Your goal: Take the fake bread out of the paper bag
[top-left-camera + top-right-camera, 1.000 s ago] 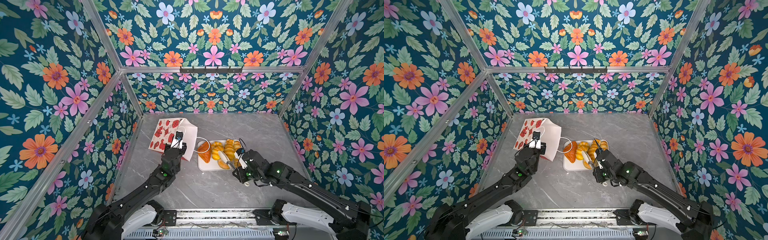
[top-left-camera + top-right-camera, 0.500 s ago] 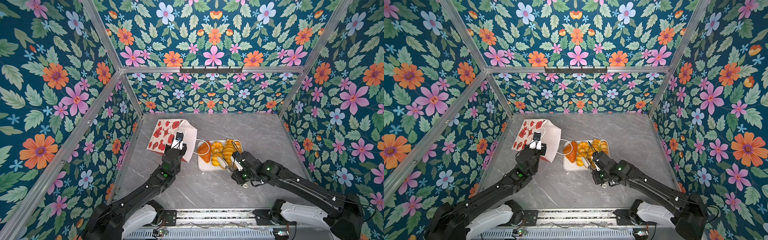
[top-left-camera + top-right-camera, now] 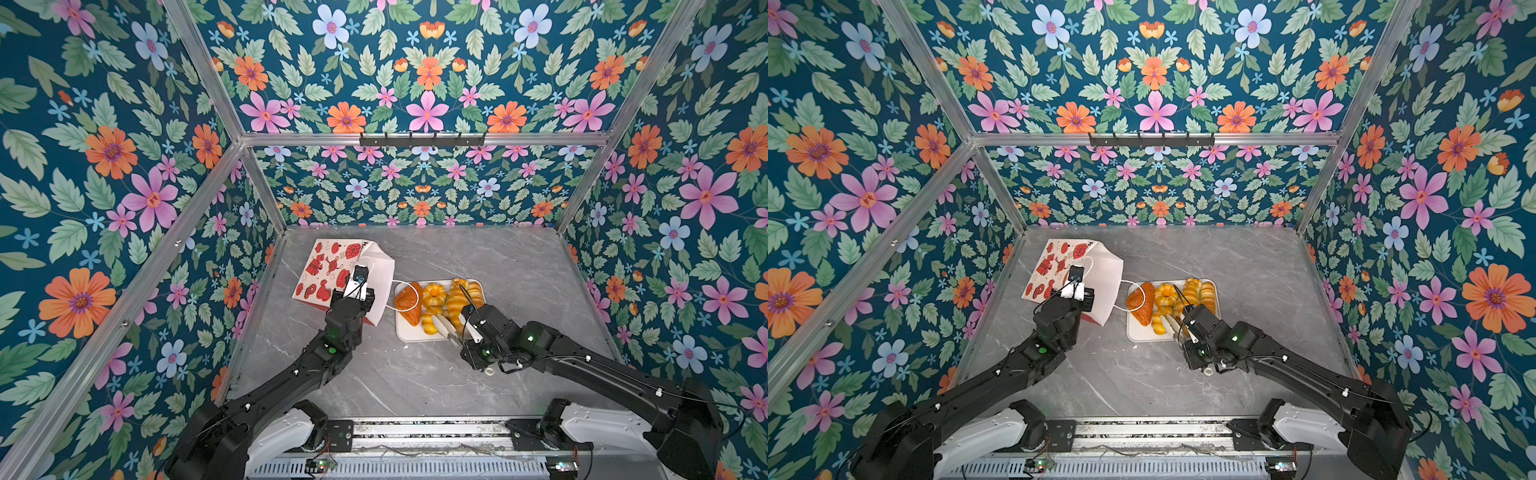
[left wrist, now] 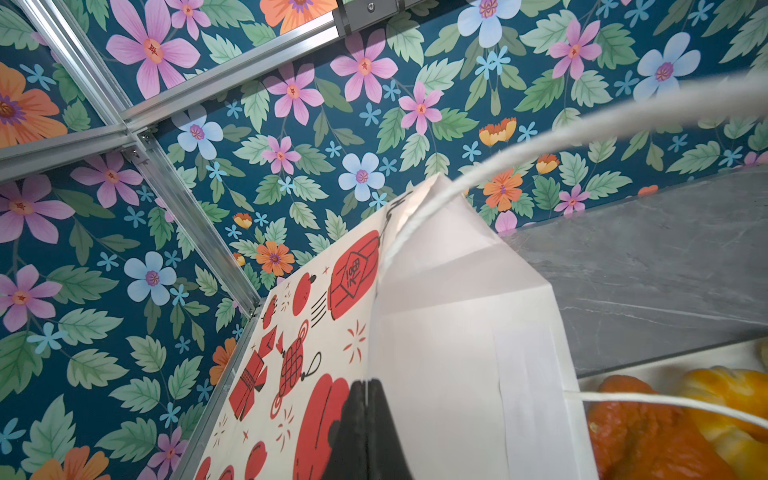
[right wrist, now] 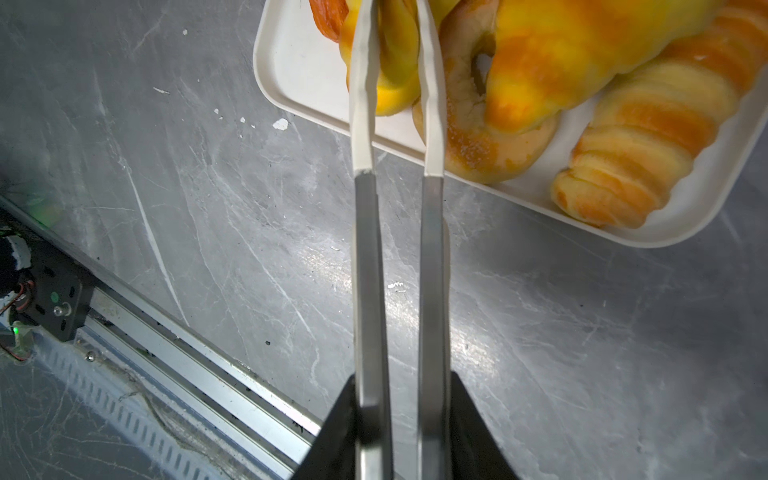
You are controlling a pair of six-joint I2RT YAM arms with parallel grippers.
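Observation:
The paper bag [image 3: 328, 270] [image 3: 1054, 266] leans at the back left, its white mouth turned toward the tray. My left gripper [image 4: 365, 386] [image 3: 358, 293] is shut on the bag's rim [image 4: 436, 332]; only white lining shows inside. The fake bread lies on the white tray [image 3: 405, 334] [image 5: 291, 62]: an orange pastry [image 3: 409, 303], a bundt bun [image 3: 434, 293], a bagel [image 5: 469, 137], a croissant [image 5: 582, 54] and a ridged loaf [image 5: 648, 137]. My right gripper [image 5: 399, 382] [image 3: 465, 334] is shut on metal tongs [image 5: 365, 249], whose white tips straddle a yellow braided loaf [image 5: 395, 62].
A white cord handle [image 3: 399, 291] of the bag loops over the tray's left end. The aluminium rail [image 3: 415, 432] runs along the table's front edge, close behind the right arm. Floral walls enclose the grey marble table [image 3: 478, 257] on three sides.
My right arm has lowered over the tray's front edge, and the tongs' arms have spread a little. The left gripper and the bag have stayed put.

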